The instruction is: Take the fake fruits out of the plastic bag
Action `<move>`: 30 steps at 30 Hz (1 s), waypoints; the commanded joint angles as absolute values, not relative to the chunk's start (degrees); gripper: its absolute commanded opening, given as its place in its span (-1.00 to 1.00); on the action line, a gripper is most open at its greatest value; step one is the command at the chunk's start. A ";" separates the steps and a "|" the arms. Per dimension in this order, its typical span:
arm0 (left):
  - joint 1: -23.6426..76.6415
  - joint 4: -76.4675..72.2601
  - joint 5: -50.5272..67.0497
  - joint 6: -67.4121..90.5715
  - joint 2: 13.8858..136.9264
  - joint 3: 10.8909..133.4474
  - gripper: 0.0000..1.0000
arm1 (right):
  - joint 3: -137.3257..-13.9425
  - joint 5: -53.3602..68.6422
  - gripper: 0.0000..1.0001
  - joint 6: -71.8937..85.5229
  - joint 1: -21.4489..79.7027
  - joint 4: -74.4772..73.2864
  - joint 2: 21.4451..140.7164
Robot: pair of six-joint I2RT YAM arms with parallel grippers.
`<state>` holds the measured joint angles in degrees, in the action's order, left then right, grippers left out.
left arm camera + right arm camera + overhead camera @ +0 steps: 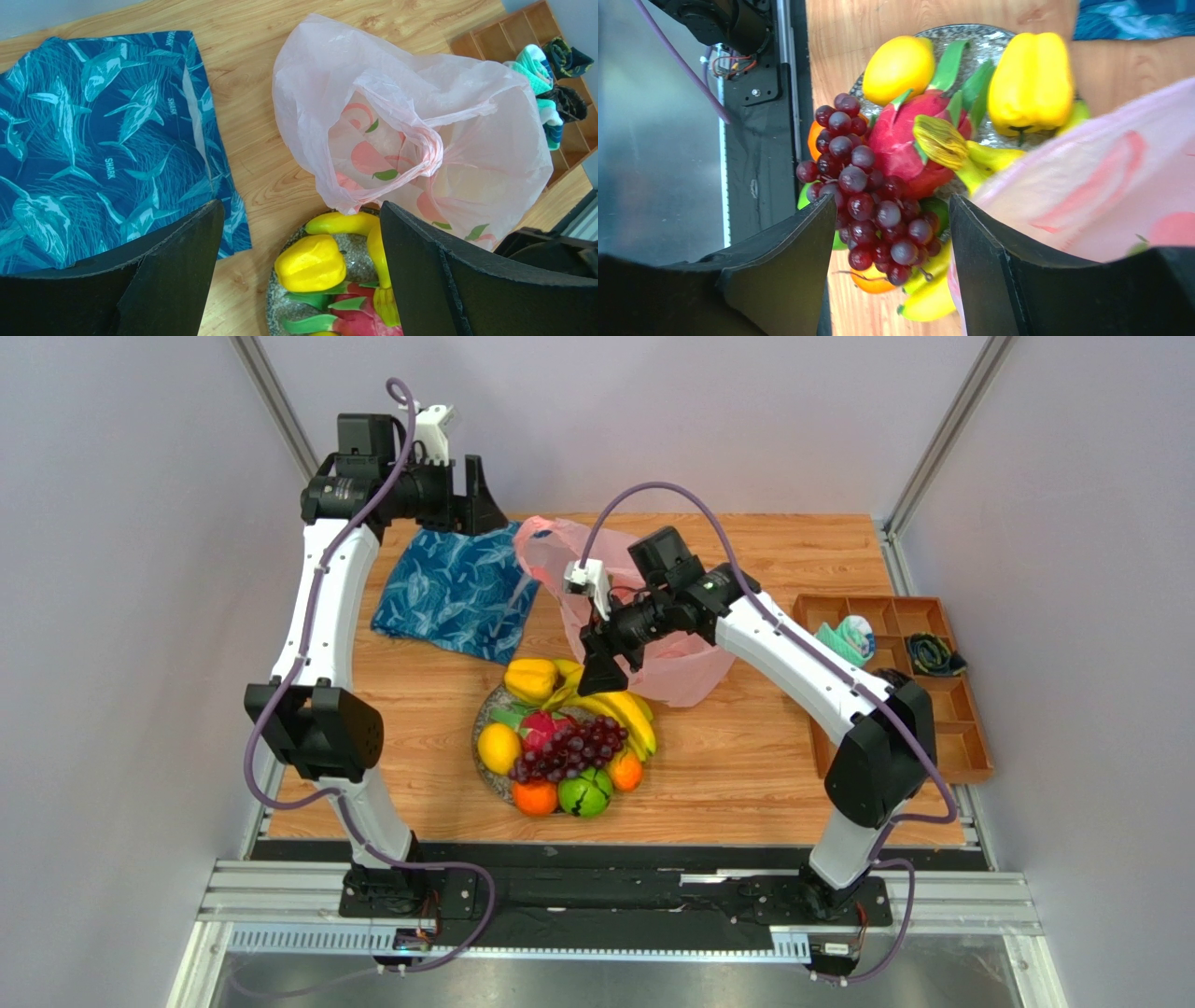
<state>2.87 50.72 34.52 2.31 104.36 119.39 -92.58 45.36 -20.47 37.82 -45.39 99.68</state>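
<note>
Looking down on pale grey walls point(126, 616) closing in a wood-grain table point(786, 770), with a metal rail point(631, 896) along its 6 o'clock edge carrying both arm bases.

At 10 o'clock on the wood, a blue shark-print cloth point(456, 592), lying flat.

Just past centre toward 12 o'clock, the plastic bag point(449, 140), pink and crinkled, slumped with its mouth gaping, its near side touching the far rim of a speckled plate point(959, 31). Contents of the bag not discernible.

At 3 o'clock, a brown compartment tray point(968, 735) holding rolled bundles point(849, 637).

Heaped on the plate, the fake fruits point(568, 742): grapes point(861, 196), dragon fruit point(906, 140), bananas point(627, 714) among them.

At 11 o'clock, raised over the cloth's far edge, the left gripper point(298, 210), jaws spread wide, nothing between.

Above the plate's far side, beside the bag, the right gripper point(892, 206), jaws apart, gripping nothing, grapes showing below the gap.
</note>
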 commanded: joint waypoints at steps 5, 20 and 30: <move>2.64 50.09 36.39 1.15 103.62 123.48 0.97 | -92.82 38.16 0.25 -37.58 34.54 -60.72 93.61; 2.46 52.91 29.27 -5.44 93.78 119.62 0.99 | -71.54 10.22 -0.25 -40.44 30.50 -44.93 87.93; 1.24 54.67 21.80 -9.67 84.30 105.31 0.98 | -106.60 9.93 -0.16 -21.98 18.81 -45.43 108.11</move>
<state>2.72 53.15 25.19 -6.76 88.36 109.73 -98.32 11.38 -30.35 21.71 -46.81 110.89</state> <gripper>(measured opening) 0.992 0.409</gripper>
